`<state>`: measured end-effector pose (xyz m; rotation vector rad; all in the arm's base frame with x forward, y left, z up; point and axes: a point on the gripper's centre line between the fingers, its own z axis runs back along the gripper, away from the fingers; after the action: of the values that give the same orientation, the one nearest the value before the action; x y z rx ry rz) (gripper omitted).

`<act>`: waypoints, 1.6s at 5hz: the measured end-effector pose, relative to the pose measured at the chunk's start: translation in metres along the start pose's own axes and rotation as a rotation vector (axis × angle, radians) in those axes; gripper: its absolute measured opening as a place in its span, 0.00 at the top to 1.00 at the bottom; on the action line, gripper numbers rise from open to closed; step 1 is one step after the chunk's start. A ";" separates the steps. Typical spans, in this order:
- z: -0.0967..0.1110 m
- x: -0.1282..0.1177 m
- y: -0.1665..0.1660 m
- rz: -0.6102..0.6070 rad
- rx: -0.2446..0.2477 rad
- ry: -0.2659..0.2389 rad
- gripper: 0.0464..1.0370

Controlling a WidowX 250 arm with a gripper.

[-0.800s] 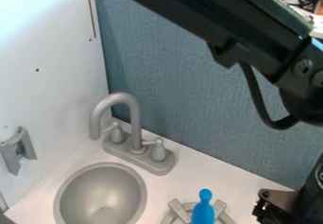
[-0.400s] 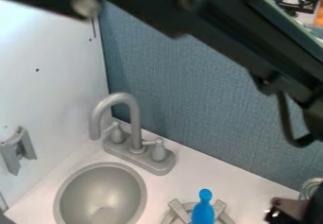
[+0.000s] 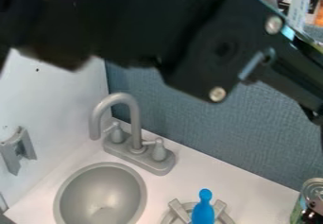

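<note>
Arm: we observe the black robot arm [image 3: 189, 38] spanning the upper area.
Faucet: we find a grey, curved-spout faucet [image 3: 134, 119] behind the round grey sink basin [image 3: 101, 194].
Burner: we note a blue, round-topped object [image 3: 203, 209] at the grey round burner grate [image 3: 178, 211].
Can: we record a green-sided metal can [image 3: 296, 211] at lower right.

Black arm [image 3: 142, 24] spans the top of view, large and close to camera, thick at upper left, blurred along its lower edge. Angular joint section [image 3: 211, 53] sits near top center-right, silver bolt heads [image 3: 217, 94] on it. Narrower dark link [image 3: 287, 74] slants down to the right edge. Green-sided metal can at lower right corner, partly cut off; the gripper's state is unclear.
</note>
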<state>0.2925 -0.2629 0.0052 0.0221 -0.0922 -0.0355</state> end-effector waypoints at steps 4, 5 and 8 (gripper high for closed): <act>-0.033 0.065 -0.034 -0.011 -0.112 -0.183 0.04; -0.041 0.071 -0.040 -0.032 -0.118 -0.189 0.04; -0.051 0.090 -0.039 -0.012 -0.144 -0.228 0.04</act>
<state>0.3855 -0.3042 -0.0384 -0.1254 -0.3172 -0.0569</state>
